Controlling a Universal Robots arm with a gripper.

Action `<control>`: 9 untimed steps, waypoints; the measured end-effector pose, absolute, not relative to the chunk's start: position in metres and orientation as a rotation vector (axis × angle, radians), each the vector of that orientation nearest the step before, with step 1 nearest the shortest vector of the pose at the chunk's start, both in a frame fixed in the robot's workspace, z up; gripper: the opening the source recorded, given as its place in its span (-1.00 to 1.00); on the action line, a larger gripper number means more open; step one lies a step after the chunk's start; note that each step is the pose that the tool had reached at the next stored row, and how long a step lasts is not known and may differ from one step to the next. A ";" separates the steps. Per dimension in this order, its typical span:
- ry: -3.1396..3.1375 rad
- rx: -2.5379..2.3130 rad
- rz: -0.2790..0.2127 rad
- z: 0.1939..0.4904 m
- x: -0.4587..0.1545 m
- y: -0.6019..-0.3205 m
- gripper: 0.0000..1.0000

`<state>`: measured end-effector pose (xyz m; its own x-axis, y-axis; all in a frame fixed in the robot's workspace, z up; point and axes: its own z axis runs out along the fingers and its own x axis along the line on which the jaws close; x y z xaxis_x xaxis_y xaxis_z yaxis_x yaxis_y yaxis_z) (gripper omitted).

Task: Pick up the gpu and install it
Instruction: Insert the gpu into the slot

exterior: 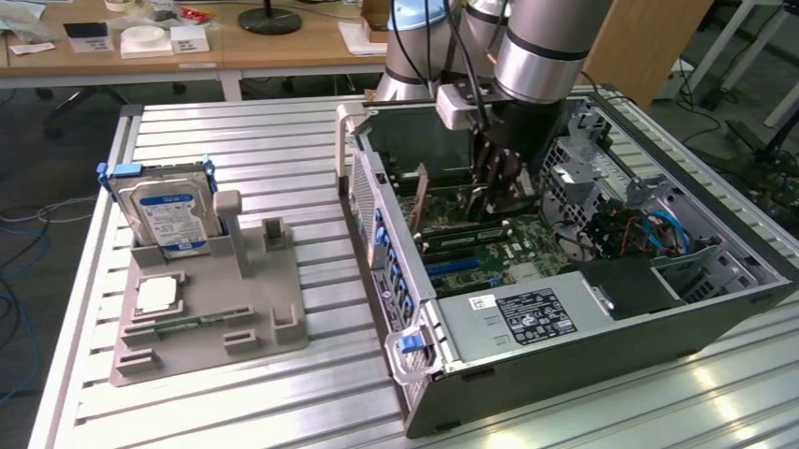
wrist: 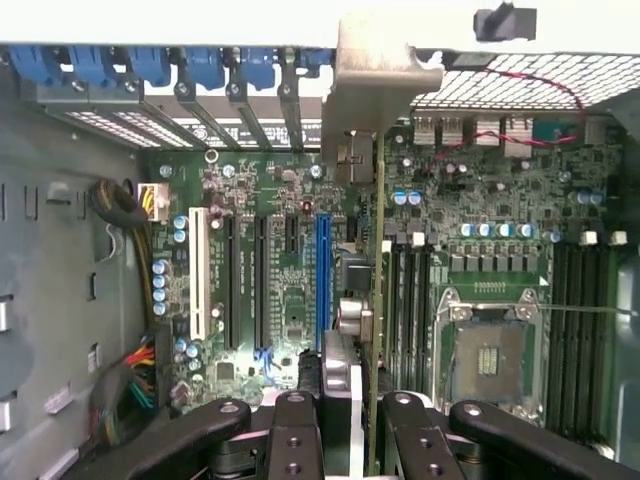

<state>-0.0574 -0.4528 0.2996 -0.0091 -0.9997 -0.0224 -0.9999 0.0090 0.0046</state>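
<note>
One gpu (wrist: 358, 300) in gripper (wrist: 345, 418)

On gpu (wrist: 383, 85): green PCB, dull silver metal bracket. On gripper (wrist: 350, 410) links: black, satin sheen. Dark matt sheet metal for PC case (exterior: 562, 374); ribbed brushed alu for table (exterior: 250, 131). At 9 o'clock from case, ext. view: fixture (exterior: 238, 318) matt grey plastic; hard drive (exterior: 168, 210) silver metal, glossy label.

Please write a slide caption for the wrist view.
Gripper holding the gpu edge-on over the motherboard inside the open case.
</note>
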 end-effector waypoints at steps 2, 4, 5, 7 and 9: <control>2.223 -2.203 0.031 0.296 -0.058 -0.454 -0.44; 2.224 -2.203 0.032 0.292 -0.060 -0.454 -0.44; 2.224 -2.203 0.033 0.290 -0.061 -0.454 -0.44; 2.224 -2.205 0.034 0.287 -0.061 -0.456 -0.44; 2.224 -2.205 0.035 0.283 -0.061 -0.459 -0.44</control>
